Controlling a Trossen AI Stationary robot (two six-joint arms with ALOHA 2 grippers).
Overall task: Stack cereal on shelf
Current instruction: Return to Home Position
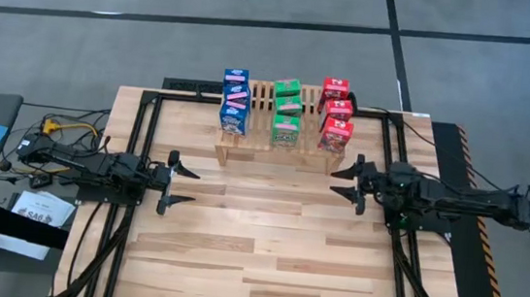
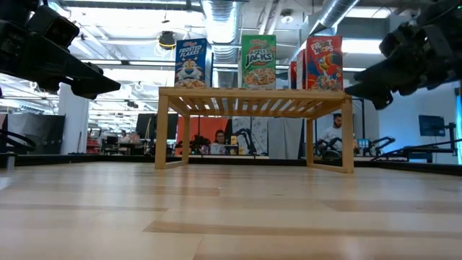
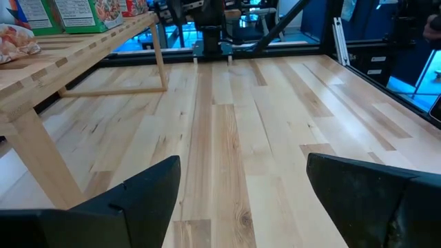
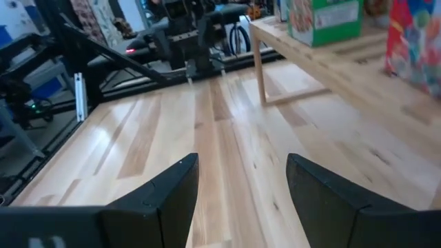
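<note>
**High view.** I read the shelf (image 1: pixel 262 109) at 12 o'clock on the table (image 1: pixel 265 251). It carries nine boxes in three columns running front to back: blue boxes (image 1: pixel 234 116) on the 9 o'clock side, green boxes (image 1: pixel 286 129) in the centre, and red boxes (image 1: pixel 336 134) on the 3 o'clock side. The left gripper (image 1: pixel 190 186) sits at 8 o'clock from the shelf, apart from it, with its jaws released and nothing between them. The right gripper (image 1: pixel 336 183) sits at 4 o'clock from the shelf, near the front corner but not touching it. Its jaws are also released and empty.

**Low view.** Only the front box of each column is readable. The two behind are hidden, apart from a sliver of red beside the front red box. Both grippers hang above the table, level with the shelf top. The arms are cut off at the frame edges, and this side-on angle hides the finger gap. Through the shelf legs I see a person (image 2: pixel 219 141) seated in the room, too small to describe.

**Left wrist view.** The fingers are spread over bare planks. The shelf edge and a green box are cropped, and another box is blurred at the frame edge. The right arm shows far off.

**Right wrist view.** The fingers are spread. A green box and a red box on the shelf are cut off by the frame.
</note>
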